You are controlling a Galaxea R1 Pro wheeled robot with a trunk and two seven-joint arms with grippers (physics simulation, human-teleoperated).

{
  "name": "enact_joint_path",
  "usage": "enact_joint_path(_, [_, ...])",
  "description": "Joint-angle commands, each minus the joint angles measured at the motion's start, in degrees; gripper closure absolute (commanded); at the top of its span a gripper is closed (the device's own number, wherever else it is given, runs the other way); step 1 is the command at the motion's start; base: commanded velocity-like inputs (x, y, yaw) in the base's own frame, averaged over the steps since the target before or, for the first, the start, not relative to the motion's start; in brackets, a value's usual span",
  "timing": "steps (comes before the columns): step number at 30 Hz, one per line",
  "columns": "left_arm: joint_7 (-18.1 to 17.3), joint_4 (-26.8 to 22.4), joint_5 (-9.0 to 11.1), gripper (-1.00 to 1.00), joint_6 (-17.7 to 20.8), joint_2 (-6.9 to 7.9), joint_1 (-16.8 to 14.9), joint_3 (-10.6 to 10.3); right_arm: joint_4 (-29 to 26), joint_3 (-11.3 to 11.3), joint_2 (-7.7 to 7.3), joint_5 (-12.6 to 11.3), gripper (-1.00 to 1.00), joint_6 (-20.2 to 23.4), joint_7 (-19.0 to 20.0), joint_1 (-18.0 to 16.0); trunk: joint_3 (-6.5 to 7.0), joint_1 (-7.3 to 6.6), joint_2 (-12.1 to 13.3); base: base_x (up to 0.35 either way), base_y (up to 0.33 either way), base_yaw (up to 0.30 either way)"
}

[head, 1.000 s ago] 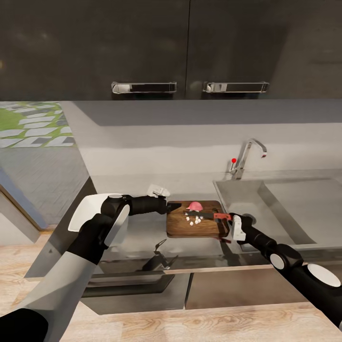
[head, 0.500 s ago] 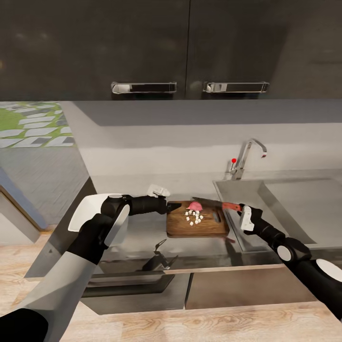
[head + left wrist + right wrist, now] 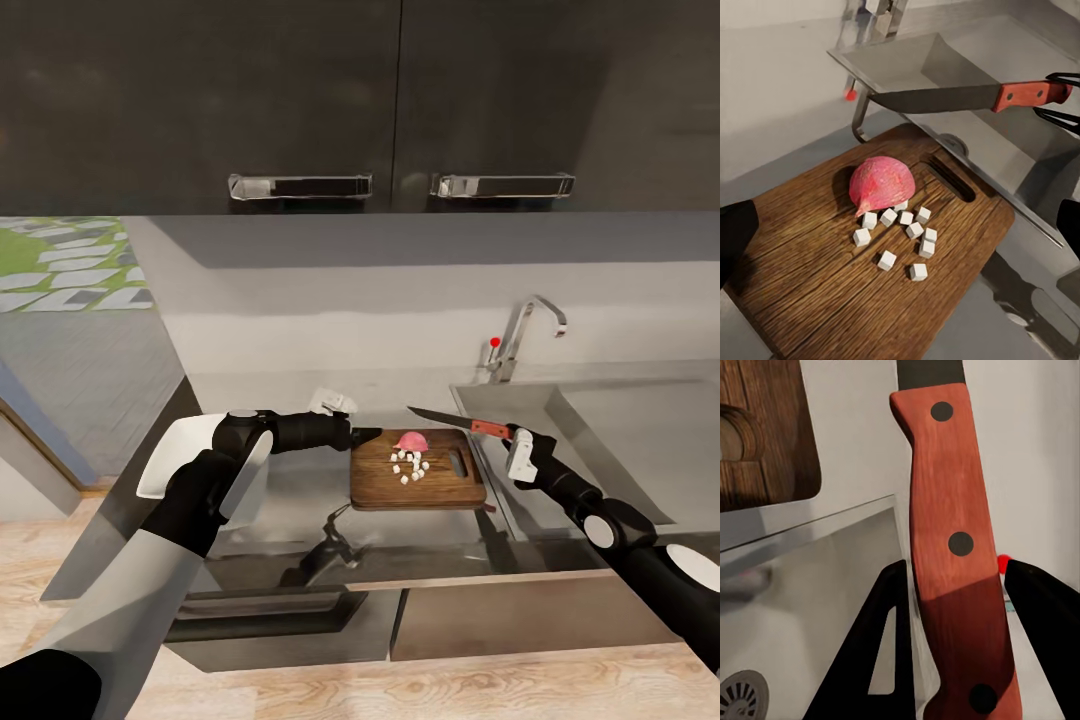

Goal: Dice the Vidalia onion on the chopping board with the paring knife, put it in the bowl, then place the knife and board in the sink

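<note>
**Knife up over the board's far edge**

Your right pincer (image 3: 510, 441) pinches the paring knife (image 3: 455, 421) by its handle, blade level, pointing away from the sink (image 3: 600, 420). The Vidalia onion (image 3: 411, 441) sits below the blade, near the chopping board (image 3: 380, 485)'s far edge. Left pincer (image 3: 358, 436) hovers above the board's left edge.

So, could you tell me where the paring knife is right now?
In the head view the paring knife is held in the right gripper, raised above the chopping board's far right edge, beside the sink.
</note>
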Motion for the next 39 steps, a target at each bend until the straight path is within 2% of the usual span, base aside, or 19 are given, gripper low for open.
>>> enact_joint_path(1, [0.0, 0.0, 0.3, -1.00, 0.4, 0.02, -0.1, 0.0, 0.0, 0.1, -0.01, 0.4, 1.00, -0.1, 0.1, -0.1, -0.12, 0.03, -0.1, 0.001, 0.000, 0.000])
enact_joint_path(13, [0.0, 0.0, 0.3, -1.00, 0.4, 0.02, -0.1, 0.0, 0.0, 0.5, 0.10, 0.6, 1.00, 0.1, 0.1, -0.1, -0.12, 0.03, -0.1, 0.059, 0.000, 0.000])
enact_joint_path(16, [0.0, 0.0, 0.3, -1.00, 0.4, 0.02, -0.1, 0.0, 0.0, 1.7, 0.11, 0.6, 1.00, 0.1, 0.1, -0.1, -0.12, 0.03, -0.1, 0.017, 0.000, 0.000])
enact_joint_path(23, [0.0, 0.0, 0.3, -1.00, 0.4, 0.02, -0.1, 0.0, 0.4, 2.5, 0.10, 0.6, 1.00, 0.1, 0.1, -0.1, -0.12, 0.03, -0.1, 0.002, 0.000, 0.000])
enact_joint_path(28, [0.0, 0.0, 0.3, -1.00, 0.4, 0.02, -0.1, 0.0, 0.7, 4.6, 0.09, 0.7, 1.00, 0.4, 0.1, -0.1, -0.12, 0.03, -0.1, 0.000, 0.000, 0.000])
enact_joint_path(39, [0.0, 0.0, 0.3, -1.00, 0.4, 0.02, -0.1, 0.0, 1.7, 5.9, 0.02, 0.8, 1.00, 0.5, 0.1, -0.1, -0.12, 0.03, -0.1, 0.000, 0.000, 0.000])
